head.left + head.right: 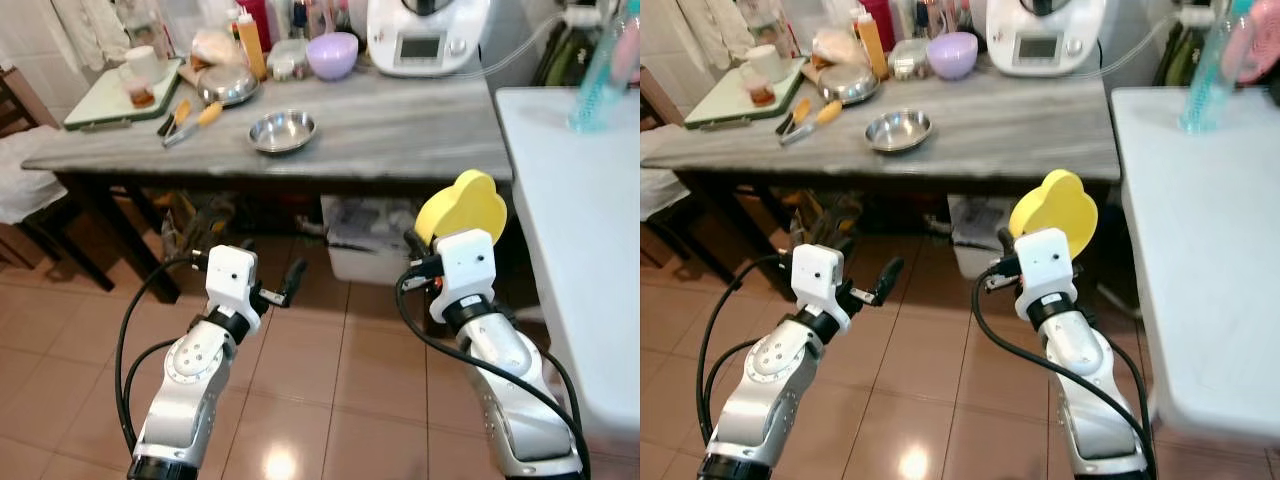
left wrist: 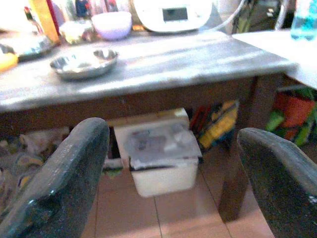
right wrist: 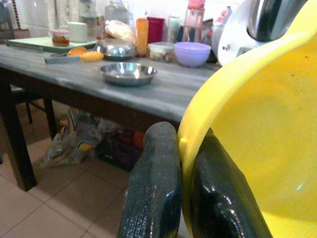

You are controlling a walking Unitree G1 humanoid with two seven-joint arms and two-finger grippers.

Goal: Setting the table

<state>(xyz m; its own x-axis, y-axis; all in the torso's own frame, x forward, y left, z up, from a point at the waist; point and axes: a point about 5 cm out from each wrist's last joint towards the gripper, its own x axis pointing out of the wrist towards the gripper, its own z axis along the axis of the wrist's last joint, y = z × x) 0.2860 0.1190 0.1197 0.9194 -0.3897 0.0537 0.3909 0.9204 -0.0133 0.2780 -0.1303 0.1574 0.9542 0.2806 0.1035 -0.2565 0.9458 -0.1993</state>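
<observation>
While I face the table [image 1: 400,135]:
Right gripper [image 3: 181,163]: clamped on my yellow plate's [image 1: 462,205] rim, higher than and just in front of the table's front edge.
Left gripper [image 1: 868,290]: fingers wide, holding nothing.
Steel bowl [image 1: 282,130]: near the front edge.

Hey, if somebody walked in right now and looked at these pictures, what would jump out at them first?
Most striking is the bright yellow plate, pinched at its rim by the right claw and held upright in front of the grey table. On that table a steel bowl sits alone near the front edge, with a lilac bowl among clutter behind it. The left claw hangs open, holding nothing.
</observation>
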